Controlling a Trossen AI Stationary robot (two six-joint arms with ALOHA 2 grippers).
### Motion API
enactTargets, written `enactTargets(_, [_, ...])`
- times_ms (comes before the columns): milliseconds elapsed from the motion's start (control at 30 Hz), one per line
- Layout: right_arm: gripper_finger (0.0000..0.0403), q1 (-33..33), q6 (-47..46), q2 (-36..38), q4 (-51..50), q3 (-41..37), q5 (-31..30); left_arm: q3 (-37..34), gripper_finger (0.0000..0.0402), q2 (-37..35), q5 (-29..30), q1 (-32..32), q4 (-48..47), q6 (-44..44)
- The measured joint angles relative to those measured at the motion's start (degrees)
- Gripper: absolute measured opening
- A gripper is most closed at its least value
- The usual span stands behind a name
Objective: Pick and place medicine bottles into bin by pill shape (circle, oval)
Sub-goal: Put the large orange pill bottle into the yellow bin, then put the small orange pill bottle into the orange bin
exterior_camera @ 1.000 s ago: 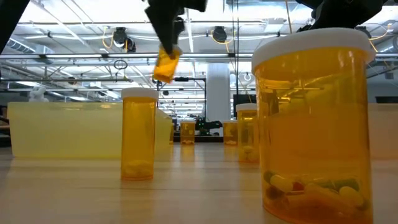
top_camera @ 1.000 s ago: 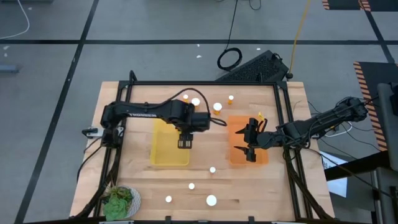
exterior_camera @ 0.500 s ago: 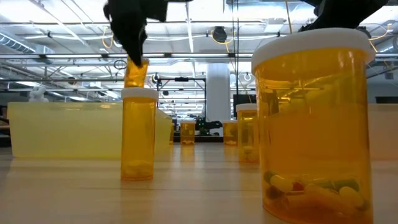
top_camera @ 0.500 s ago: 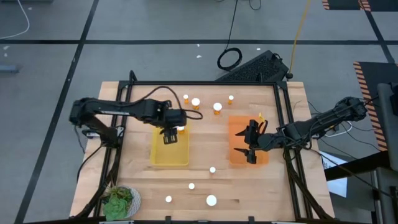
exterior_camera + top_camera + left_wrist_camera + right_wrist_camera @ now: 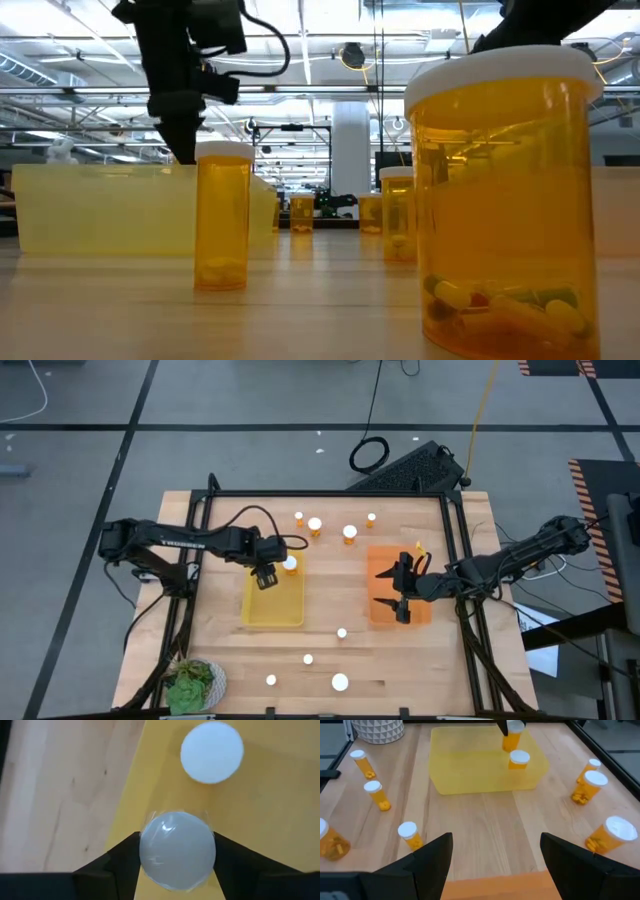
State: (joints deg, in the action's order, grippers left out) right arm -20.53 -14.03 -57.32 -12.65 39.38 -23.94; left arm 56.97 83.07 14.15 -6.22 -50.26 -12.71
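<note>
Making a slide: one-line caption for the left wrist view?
Left gripper holds a white-capped amber pill bottle above the translucent yellow plastic tray, beside another capped bottle inside.

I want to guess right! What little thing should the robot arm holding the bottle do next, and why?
Probably lower it a little and let go. The left gripper is shut on a medicine bottle over the yellow tray, beside another bottle already standing there. The right gripper waits over the orange tray.
</note>
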Motion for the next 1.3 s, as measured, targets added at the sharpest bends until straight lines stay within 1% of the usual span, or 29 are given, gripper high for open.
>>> enactTargets(233, [0.0297, 0.07, 3.04, -0.02, 5.71, -4.3, 0.02, -3.56, 0.0226, 0.0, 0.99, -1.03, 4.22, -2.25])
enactTargets(400, [0.0297, 0.07, 3.18, -0.02, 6.0, -4.55, 0.0, -5.43, 0.0228, 0.0, 1.32, -1.94, 7.49, -2.85])
enactTargets(867, [0.0297, 0.07, 3.18, -0.02, 6.04, -4.57, 0.02, -7.74, 0.0231, 0.0, 1.98, -3.45, 8.59, -3.98])
enactTargets(967, [0.0297, 0.07, 3.18, -0.02, 6.13, -4.58, 0.02, -7.74, 0.0243, 0.0, 1.97, -3.45, 8.59, -3.98])
enactTargets(1200, [0.0297, 0.07, 3.18, -0.02, 7.77, -4.58, 0.14, -7.74, 0.0294, 0.0, 1.99, -3.45, 8.57, -4.02])
enactTargets(1300, [0.0297, 0.07, 3.18, -0.02, 7.99, -4.58, 0.15, -7.66, 0.0302, 0.0, 2.26, -3.45, 8.39, -3.95])
